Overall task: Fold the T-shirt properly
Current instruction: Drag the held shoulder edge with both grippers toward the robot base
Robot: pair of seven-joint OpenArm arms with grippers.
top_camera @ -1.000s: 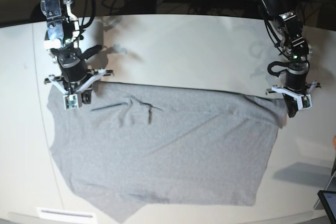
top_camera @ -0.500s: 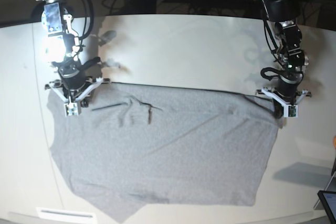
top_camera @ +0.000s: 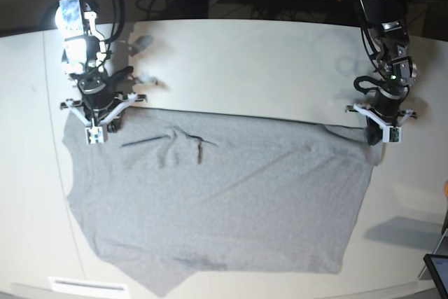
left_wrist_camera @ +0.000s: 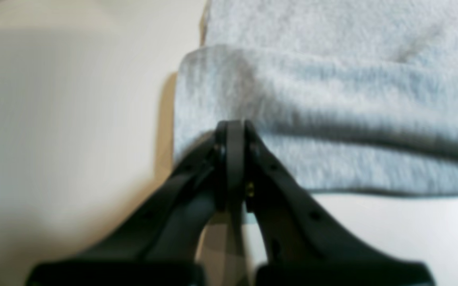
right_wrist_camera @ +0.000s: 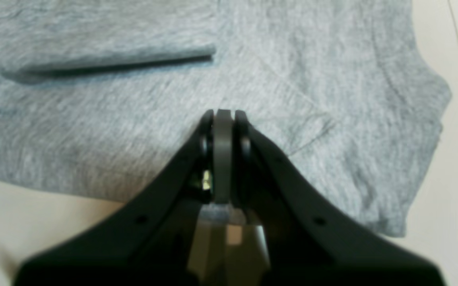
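Across the pale table (top_camera: 245, 61) in front of you, the T-shirt (top_camera: 224, 201) lies spread flat with its plain heather-grey side up, its long axis running side to side in the base view. Its far edge forms a nearly straight line between your two arms, and the near edge slants down to a point at the lower left of that view. One sleeve juts out at the base view's lower left, below your right arm, so the shoulders lie toward the left of that view. A few short dark creases sit left of centre near the far edge. Your left gripper (left_wrist_camera: 233, 131) has its jaws pressed together at the shirt's far corner on the base view's right; the wrist view shows its tips against a folded-over lip of cloth, but you cannot tell whether any fabric is pinched. Your right gripper (right_wrist_camera: 223, 119) is likewise closed, tips over the cloth just inside the far edge, with no fabric visibly caught between them.
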